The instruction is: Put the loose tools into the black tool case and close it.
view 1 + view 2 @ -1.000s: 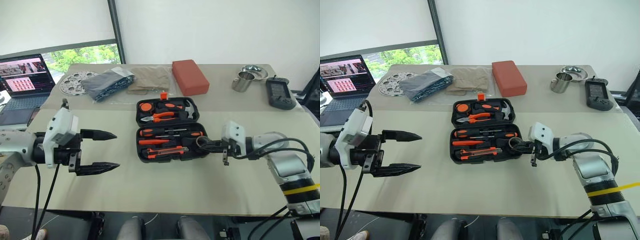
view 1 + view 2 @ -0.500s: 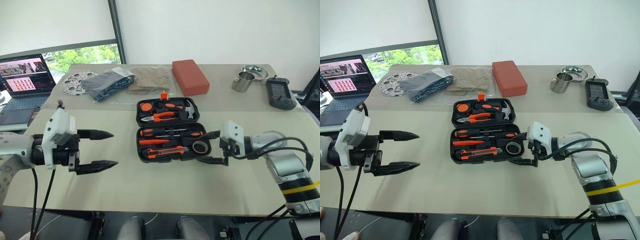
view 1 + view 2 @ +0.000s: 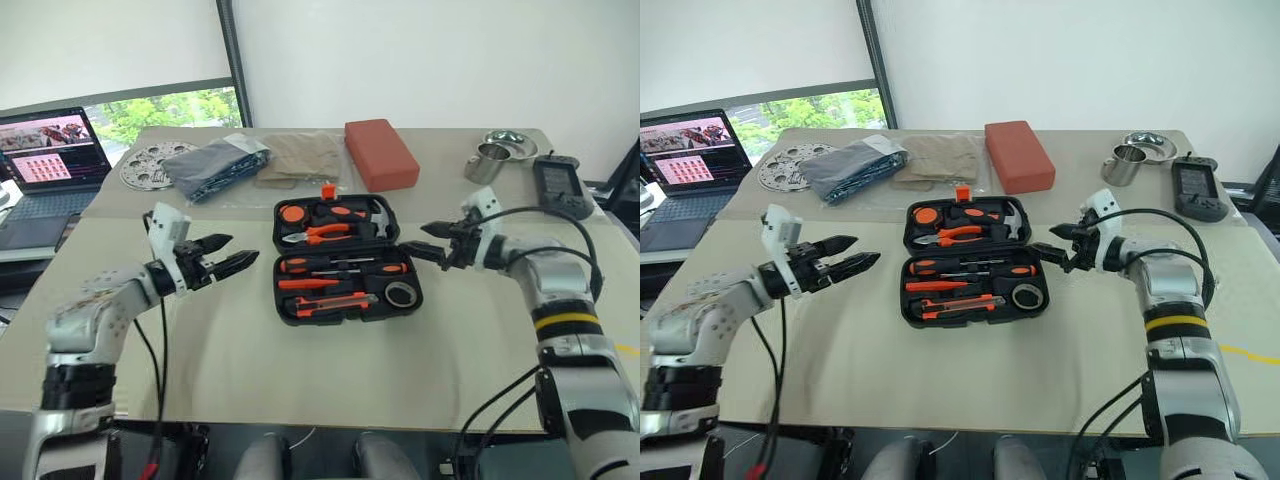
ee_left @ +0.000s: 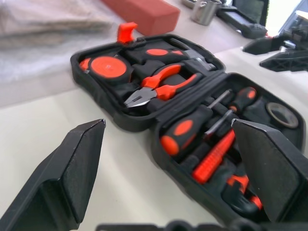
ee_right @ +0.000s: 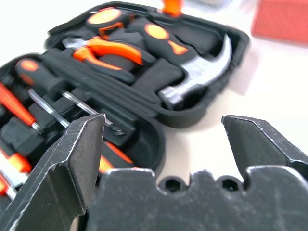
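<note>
A pale beige tabletop point(image 3: 250, 370) ran under a white wall, and the black tool case point(image 3: 343, 259) lay open and flat near its middle, which was my landmark for everything else. Its two moulded plastic halves faced up so the slots could take tools: the far half held a hammer point(image 5: 202, 72), pliers point(image 4: 161, 84) and a round orange tape measure point(image 4: 107, 64); the near half held the screwdrivers point(image 3: 340, 267), the utility knife point(image 3: 335, 303) and the grey ring-shaped roll point(image 3: 400, 293), seated at the case's right end. The small orange latch point(image 3: 326, 191) stood up at the far edge, so the case was not yet shut.

My left gripper point(image 3: 228, 257) hovered just left of the case, its black tapered fingers spread wide and empty. My right gripper point(image 3: 432, 242) hung just right of the case, equally wide and empty, both placed, I judged, to fold the halves together.

Behind the case sat a smooth red-brown block point(image 3: 380, 153).
</note>
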You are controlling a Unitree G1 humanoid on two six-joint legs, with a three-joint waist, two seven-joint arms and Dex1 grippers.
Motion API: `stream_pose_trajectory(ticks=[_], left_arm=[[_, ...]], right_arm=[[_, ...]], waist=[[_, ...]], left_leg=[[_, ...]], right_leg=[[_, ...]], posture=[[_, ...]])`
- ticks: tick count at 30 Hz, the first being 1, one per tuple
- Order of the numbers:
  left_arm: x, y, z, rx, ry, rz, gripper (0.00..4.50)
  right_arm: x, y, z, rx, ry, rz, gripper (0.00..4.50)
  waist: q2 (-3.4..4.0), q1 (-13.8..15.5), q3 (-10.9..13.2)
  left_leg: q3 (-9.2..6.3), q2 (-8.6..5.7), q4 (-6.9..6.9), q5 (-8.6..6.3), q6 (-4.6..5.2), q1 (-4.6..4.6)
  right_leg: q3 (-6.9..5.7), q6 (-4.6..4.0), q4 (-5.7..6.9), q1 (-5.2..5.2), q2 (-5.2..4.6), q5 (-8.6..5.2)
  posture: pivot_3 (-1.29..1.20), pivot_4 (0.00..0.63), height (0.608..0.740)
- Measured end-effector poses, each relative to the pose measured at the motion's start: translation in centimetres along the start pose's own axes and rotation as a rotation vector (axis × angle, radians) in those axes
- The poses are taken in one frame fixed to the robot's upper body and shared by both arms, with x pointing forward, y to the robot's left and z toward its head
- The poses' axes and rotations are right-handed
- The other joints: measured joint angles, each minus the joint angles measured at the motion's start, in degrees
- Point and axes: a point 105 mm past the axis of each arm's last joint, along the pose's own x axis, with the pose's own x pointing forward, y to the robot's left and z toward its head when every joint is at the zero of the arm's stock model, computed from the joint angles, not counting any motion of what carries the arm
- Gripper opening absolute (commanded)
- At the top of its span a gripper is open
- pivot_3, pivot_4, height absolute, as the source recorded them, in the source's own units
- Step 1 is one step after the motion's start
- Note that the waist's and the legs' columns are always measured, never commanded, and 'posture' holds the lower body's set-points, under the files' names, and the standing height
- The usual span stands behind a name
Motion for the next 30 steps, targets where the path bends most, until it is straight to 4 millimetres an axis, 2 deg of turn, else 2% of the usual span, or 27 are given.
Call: stream_pose_trajectory(ticks=[4, 6, 10, 14, 17, 18, 19, 24, 30], left_arm=[[2.3, 1.7, 0.6, -0.147, -0.013, 0.06, 4.5], [3.4, 2.5, 0.0, -0.234, 0.009, 0.094, 4.5], [5.6, 2.5, -1.2, -0.362, 0.042, 0.103, 4.5], [6.4, 3.6, -0.8, -0.422, 0.038, 0.152, 4.5], [6.7, 4.3, -0.9, -0.459, 0.028, 0.176, 4.5], [6.8, 4.5, -0.9, -0.468, 0.027, 0.186, 4.5], [6.9, 4.6, -0.9, -0.478, 0.021, 0.191, 4.5], [7.5, 4.8, -0.4, -0.488, -0.003, 0.198, 4.5], [8.6, 4.1, -1.6, -0.504, 0.026, 0.182, 4.5]], right_arm=[[1.6, -0.4, 0.4, 0.148, -0.003, -0.025, 4.49], [2.0, -0.8, 0.8, 0.235, -0.023, -0.058, 4.49], [3.4, -0.8, 1.3, 0.327, -0.046, -0.087, 4.49], [4.1, -0.8, 0.7, 0.371, -0.026, -0.124, 3.54], [4.3, -0.9, 0.0, 0.395, -0.019, -0.147, 2.43], [4.3, -1.0, 0.0, 0.401, -0.025, -0.152, 2.19], [4.3, -1.1, 0.0, 0.405, -0.035, -0.159, 1.73], [4.2, -1.5, 0.0, 0.419, -0.047, -0.188, 0.05], [4.4, -1.2, 0.2, 0.408, -0.044, -0.176, 0.05]], waist=[[0.01, 0.0, 0.0], [0.01, 0.05, 0.0], [0.01, 0.01, 0.0], [0.02, 0.01, -0.01], [0.02, -0.01, -0.01], [0.02, 0.0, -0.01], [0.02, 0.0, -0.01], [0.02, -0.35, -0.01], [0.02, -1.0, -0.01]], left_leg=[[-0.05, -0.05, 0.0, 0.0, 0.0, -0.02], [-0.07, -0.07, -0.01, 0.0, 0.0, -0.01], [-0.11, -0.07, -0.01, 0.01, -0.01, -0.09], [-0.15, -0.1, -0.08, 0.01, -0.01, -0.1], [-0.15, -0.12, -0.12, 0.01, -0.03, -0.12], [-0.16, -0.12, -0.12, 0.02, -0.04, -0.13], [-0.17, -0.13, -0.12, 0.02, -0.04, -0.14], [-0.17, -0.15, -0.33, 0.04, -0.08, -0.11], [-0.22, -0.2, -0.68, 0.23, -0.4, -0.1]], right_leg=[[-0.04, 0.0, 0.09, -0.04, -0.02, 0.0], [-0.09, 0.01, 0.18, -0.01, -0.07, 0.01], [-0.15, 0.04, 0.25, -0.03, -0.08, 0.03], [-0.21, 0.04, 0.24, -0.03, -0.1, 0.03], [-0.23, 0.05, 0.23, -0.05, -0.12, 0.03], [-0.26, 0.05, 0.22, -0.05, -0.13, 0.04], [-0.27, 0.06, 0.23, -0.05, -0.14, 0.04], [-0.28, 0.06, 0.2, -0.09, -0.14, 0.04], [-0.38, 0.06, 0.18, -0.16, -0.13, 0.04]], posture=[[0.0, 0.15, 0.74], [0.0, 0.15, 0.74], [0.0, 0.15, 0.74], [0.0, 0.15, 0.74], [0.0, 0.15, 0.74], [0.0, 0.15, 0.74], [0.0, 0.15, 0.74], [0.0, 0.15, 0.74], [0.0, 0.15, 0.74]])
